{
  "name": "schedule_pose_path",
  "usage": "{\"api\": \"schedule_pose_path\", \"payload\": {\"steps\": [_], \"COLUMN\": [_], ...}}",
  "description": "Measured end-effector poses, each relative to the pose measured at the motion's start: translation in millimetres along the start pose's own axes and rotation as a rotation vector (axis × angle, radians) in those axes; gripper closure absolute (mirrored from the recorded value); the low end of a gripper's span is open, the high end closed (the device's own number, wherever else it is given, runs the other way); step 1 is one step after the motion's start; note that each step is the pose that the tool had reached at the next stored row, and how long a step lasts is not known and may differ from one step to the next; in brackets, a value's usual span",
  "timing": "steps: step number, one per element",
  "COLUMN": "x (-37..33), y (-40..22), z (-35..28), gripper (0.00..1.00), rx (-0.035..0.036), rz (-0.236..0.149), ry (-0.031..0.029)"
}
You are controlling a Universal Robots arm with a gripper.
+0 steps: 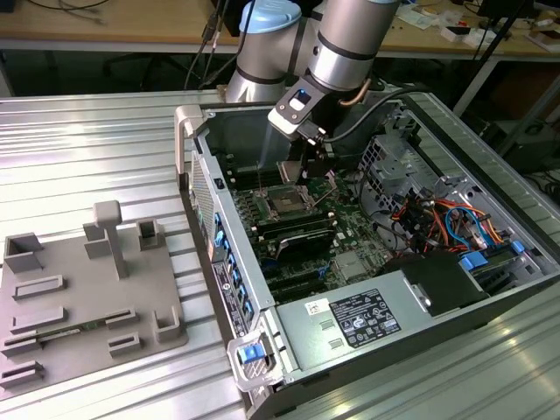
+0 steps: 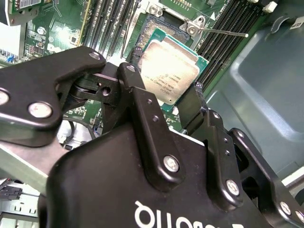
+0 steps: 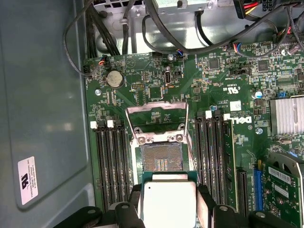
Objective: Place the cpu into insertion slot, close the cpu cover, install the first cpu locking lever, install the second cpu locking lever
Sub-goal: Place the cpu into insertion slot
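My gripper [image 3: 169, 214] is shut on the cpu [image 3: 168, 198], a silvery square chip with a green edge, pinched by two opposite sides between the black fingers [image 2: 137, 97]. The cpu [image 2: 172, 66] hangs just above the motherboard, beside the insertion slot [image 3: 163, 157] and not over its centre. The slot is bare, showing its dark contact field. The cpu cover [image 3: 156, 121] stands swung open on the slot's far side from the chip. A thin locking lever [image 2: 223, 32] sticks out, unlatched. In the exterior view the gripper [image 1: 317, 162] is down inside the open computer case, next to the slot [image 1: 287, 199].
Long black memory slots [image 3: 111, 164] flank the socket on both sides. A pale finned heatsink [image 3: 287, 116] and bundles of cables [image 1: 437, 219] lie nearby. The case wall [image 3: 42, 95] is close. A grey fixture plate [image 1: 87, 289] sits at the exterior view's left.
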State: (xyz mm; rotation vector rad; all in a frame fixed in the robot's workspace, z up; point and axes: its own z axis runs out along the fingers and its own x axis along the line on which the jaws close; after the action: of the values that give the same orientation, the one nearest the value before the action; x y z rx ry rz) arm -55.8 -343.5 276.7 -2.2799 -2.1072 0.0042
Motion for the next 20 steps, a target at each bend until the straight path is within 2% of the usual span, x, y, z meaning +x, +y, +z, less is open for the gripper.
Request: {"api": "schedule_pose_path", "payload": {"steps": [5, 10, 17, 20], "x": [0.0, 1.1, 1.2, 2.4], "y": [0.0, 0.0, 0.2, 0.4], "z": [0.1, 2.9, 11.7, 18.3], "gripper": [0.46, 0.46, 0.46, 0.46], "rx": [0.0000, 0.0007, 0.0029, 0.0035], "rz": [0.000, 0.000, 0.000, -0.007], "ry": [-0.0001, 0.0000, -0.0003, -0.0005]}}
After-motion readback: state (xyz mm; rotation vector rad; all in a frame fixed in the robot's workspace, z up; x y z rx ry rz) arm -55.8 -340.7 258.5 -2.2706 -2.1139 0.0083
